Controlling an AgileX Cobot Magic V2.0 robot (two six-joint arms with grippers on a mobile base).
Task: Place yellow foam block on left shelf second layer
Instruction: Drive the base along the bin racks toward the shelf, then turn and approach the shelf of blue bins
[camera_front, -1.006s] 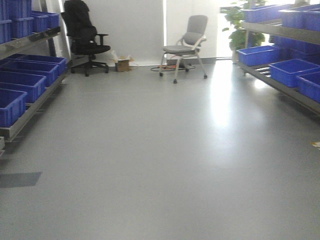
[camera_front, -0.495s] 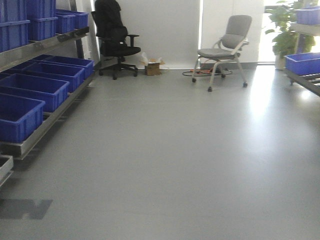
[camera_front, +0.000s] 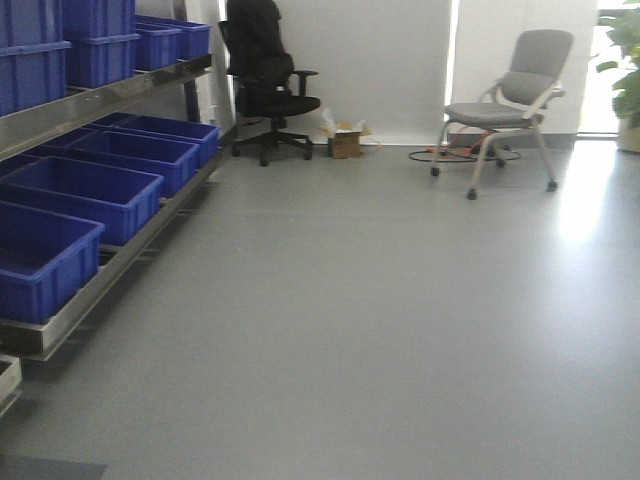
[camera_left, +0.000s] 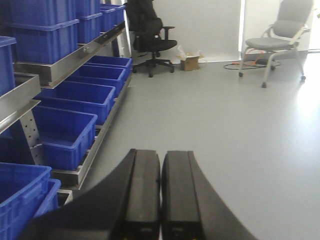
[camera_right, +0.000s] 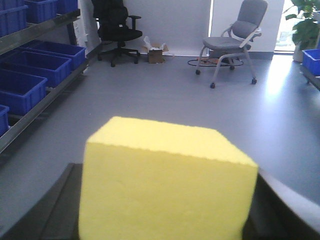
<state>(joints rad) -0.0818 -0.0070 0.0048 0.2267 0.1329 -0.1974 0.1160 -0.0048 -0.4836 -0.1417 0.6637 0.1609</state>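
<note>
- Nearest me, my right fingers are clenched on the yellow foam block. It fills the lower half of the right wrist view, with a dark finger showing at its 3 and 9 o'clock.
- My left fingers are pressed together with nothing between them, pointing out over the floor.
- The left shelf now runs from 8 to 11 o'clock in the front view, with rows of blue bins on both layers that show there. A second ago it already showed broadly, a bit farther left.
- The right-hand shelf, at 3 o'clock a second ago, has left the front view. I judge that my base is swinging left toward the target rack; the block is carried, not yet placed.
- Farthest off, the black office chair and the cardboard box have slid rightward to about 11 o'clock. The grey chair has gone from 12 to 1 o'clock.
</note>
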